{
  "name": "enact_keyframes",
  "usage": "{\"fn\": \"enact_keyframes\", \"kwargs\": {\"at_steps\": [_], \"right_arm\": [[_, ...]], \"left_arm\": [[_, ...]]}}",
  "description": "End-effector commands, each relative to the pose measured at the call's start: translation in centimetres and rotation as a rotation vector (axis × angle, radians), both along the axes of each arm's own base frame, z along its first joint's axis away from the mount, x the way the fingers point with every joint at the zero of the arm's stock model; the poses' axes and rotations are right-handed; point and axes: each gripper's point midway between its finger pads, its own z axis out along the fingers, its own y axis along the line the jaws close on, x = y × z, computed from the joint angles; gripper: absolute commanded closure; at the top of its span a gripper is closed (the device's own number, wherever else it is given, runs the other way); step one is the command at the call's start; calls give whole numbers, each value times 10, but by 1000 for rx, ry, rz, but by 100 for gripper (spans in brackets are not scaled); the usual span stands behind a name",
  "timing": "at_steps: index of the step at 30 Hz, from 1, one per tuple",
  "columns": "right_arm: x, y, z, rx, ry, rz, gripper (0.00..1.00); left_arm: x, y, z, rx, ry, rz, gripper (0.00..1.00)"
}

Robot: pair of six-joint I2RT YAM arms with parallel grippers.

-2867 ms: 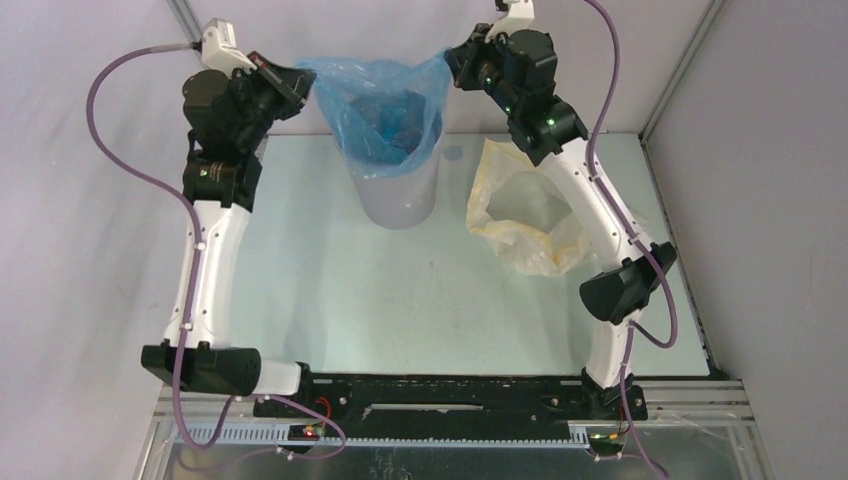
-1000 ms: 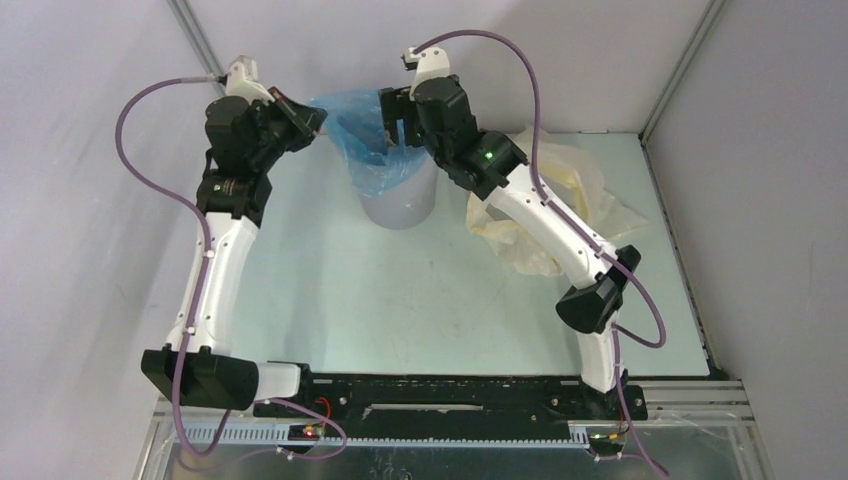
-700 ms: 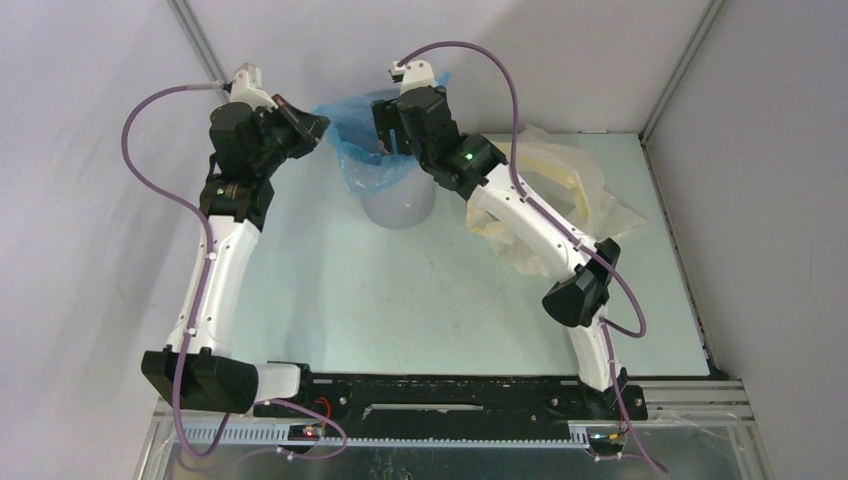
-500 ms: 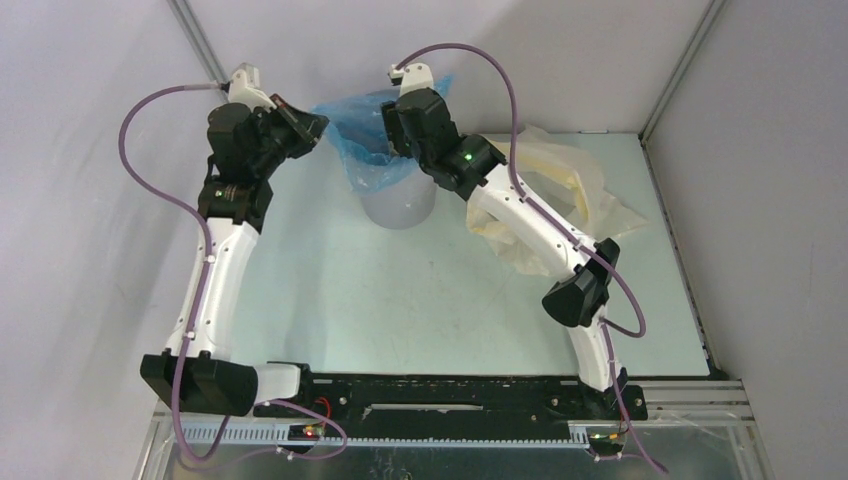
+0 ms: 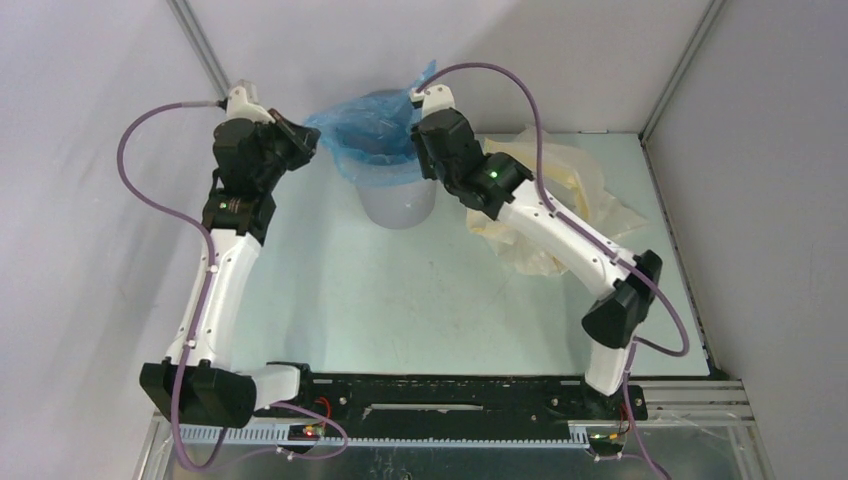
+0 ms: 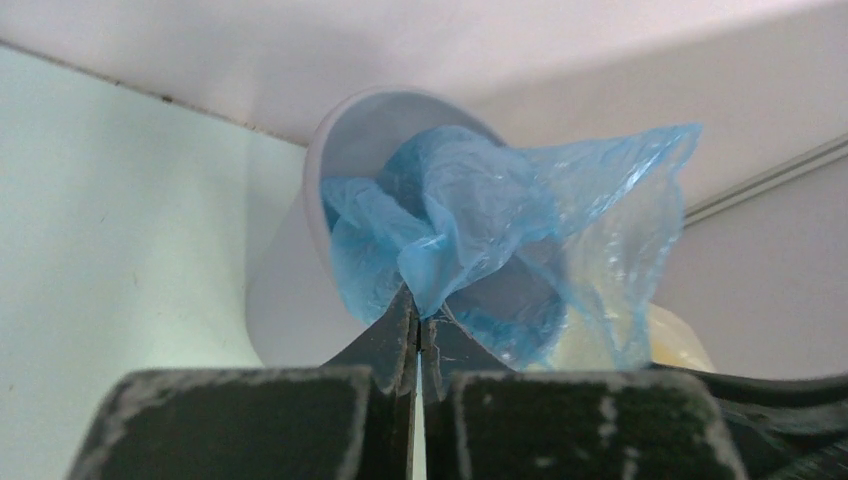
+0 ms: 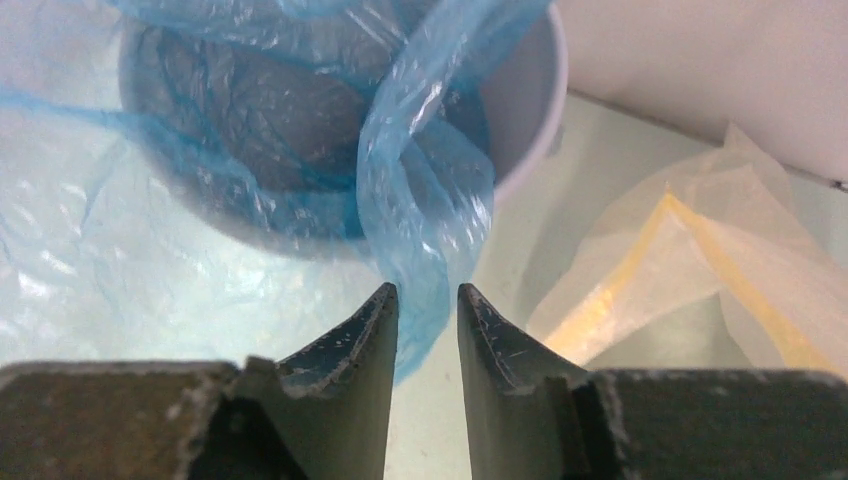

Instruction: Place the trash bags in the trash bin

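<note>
So, blue bag [image 5: 372, 135]: was draped over the mouth of the bin [image 5: 398, 205], its middle sunk inside, crinkled film spilling over the near and left rim; one corner stuck up above the far right of the rim.
bag inside: the right wrist view showed film lining part of the bin's inner wall, with a twisted fold hanging over the near rim.
bin: stood upright on the desk [image 5: 400, 300], close to the back wall and between the two pincers; part of its pale inner wall was bare in the left wrist view.
left pincer [image 6: 418, 322]: was fully closed, fingers pressed together on a bunched edge of the blue bag, just left of the rim and about level with it.
bag at left pincer: the film fanned out from the pinch toward the bin mouth.
right pincer [image 7: 427, 300]: was at a narrow gap, hovering just right of the rim; the hanging fold of blue film dropped into the gap, and the fingers did not look pressed onto it.
yellow bag [image 5: 560, 200]: lay crumpled on the desk right of the bin, partly under the right arm; near the bin, contact could not be told.
left arm: reached up the left side of the desk.
right arm: angled in from the right, over the yellow bag.
</note>
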Motion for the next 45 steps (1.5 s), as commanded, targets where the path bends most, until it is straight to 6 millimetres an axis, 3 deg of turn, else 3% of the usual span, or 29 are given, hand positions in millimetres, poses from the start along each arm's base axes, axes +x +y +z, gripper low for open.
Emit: {"fn": "enact_keyframes", "kwargs": {"at_steps": [1,7,15,18,22,25,31,37,45], "right_arm": [[-17,-16,29,98,-58,28,68],[-15,-35,-1,155,16,32,70],[-8,-35,-26,291,122,132,85],[-9,-34,-29,303,131,155,85],[-11,-35,-17,303,104,168,72],[-14,-38,2,286,49,145,65],[-23,-21,27,215,-26,135,48],[-12,-12,50,203,-57,90,43],[8,-1,59,116,-121,-52,23]], "left_arm": [[-1,11,-11,-2,-17,60,100],[3,16,-41,-5,31,89,100],[2,21,-78,-3,74,120,100],[-1,22,-85,-10,74,128,100],[-6,15,-83,-44,33,97,100],[-11,16,-78,-44,12,100,100],[-16,15,-74,-52,-2,94,100],[-17,12,-77,-60,2,80,100],[-18,7,-82,-82,1,55,100]]}}
